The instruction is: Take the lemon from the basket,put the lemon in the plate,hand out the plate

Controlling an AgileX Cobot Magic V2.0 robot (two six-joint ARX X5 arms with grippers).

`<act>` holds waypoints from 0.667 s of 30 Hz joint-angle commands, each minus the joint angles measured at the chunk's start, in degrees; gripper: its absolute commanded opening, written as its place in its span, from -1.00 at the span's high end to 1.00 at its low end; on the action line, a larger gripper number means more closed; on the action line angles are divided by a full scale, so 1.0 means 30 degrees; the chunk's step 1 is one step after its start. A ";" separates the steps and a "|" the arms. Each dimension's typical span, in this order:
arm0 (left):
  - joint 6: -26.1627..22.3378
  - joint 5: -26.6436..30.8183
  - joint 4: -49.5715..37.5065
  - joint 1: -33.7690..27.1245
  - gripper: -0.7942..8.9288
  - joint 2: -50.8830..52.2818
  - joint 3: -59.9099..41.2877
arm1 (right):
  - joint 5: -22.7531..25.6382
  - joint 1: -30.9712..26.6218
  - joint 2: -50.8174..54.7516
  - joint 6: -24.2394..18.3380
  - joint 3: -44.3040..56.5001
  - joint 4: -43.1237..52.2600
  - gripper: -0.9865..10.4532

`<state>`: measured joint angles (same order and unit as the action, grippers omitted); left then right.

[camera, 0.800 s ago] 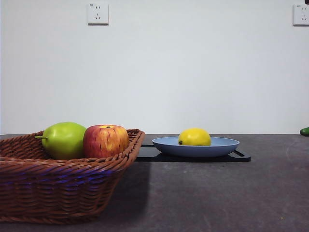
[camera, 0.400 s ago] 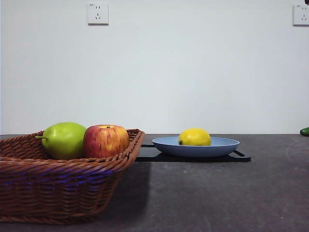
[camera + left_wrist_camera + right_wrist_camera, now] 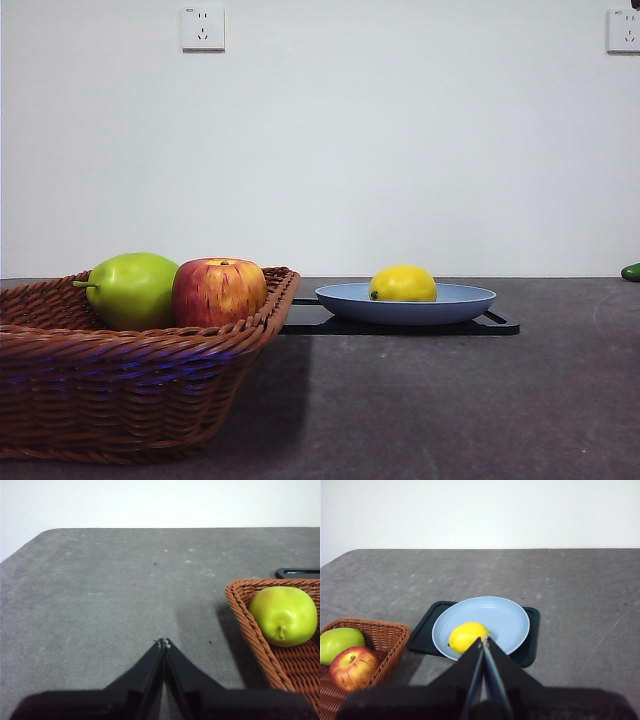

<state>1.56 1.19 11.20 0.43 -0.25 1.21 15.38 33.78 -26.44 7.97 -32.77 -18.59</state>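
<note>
The yellow lemon (image 3: 403,283) (image 3: 467,635) lies in the light blue plate (image 3: 460,298) (image 3: 502,617), toward the basket side of it. The plate rests on a flat black tray (image 3: 500,325) (image 3: 531,650). At the front left stands the brown wicker basket (image 3: 120,385) (image 3: 387,635) (image 3: 260,645). My right gripper (image 3: 484,641) is shut and empty, held back from the plate and above it. Over bare table beside the basket, my left gripper (image 3: 163,642) is shut and empty. Neither arm shows in the front view.
A green pear (image 3: 130,290) (image 3: 284,615) (image 3: 339,644) and a red-yellow apple (image 3: 218,291) (image 3: 353,667) lie in the basket. A small green object (image 3: 631,271) sits at the right edge. Grey table surface (image 3: 450,400) spreads in front of the tray.
</note>
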 commanded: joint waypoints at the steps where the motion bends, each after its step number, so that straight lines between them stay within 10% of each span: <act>1: 0.0117 0.0015 -0.0007 -0.0044 0.82 0.0051 -0.0153 | 0.0007 0.0138 -0.0036 0.0175 -0.0226 0.0138 0.82; 10: 0.0117 0.0022 -0.0007 -0.0044 0.82 0.0051 -0.0153 | 0.0007 0.0138 -0.0044 0.0095 -0.0226 0.0138 0.82; 13: 0.0117 0.0022 -0.0007 -0.0044 0.82 0.0051 -0.0153 | 0.1297 0.0124 -0.0029 -0.3053 -0.0226 0.0022 0.82; 20: 0.0117 0.0022 -0.0007 -0.0044 0.82 0.0051 -0.0153 | 0.2849 -0.1093 0.2856 -0.3577 0.0240 -0.0554 0.82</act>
<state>1.56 1.26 11.20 0.43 -0.25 1.21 23.55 31.24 -19.20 -1.87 -32.49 -20.73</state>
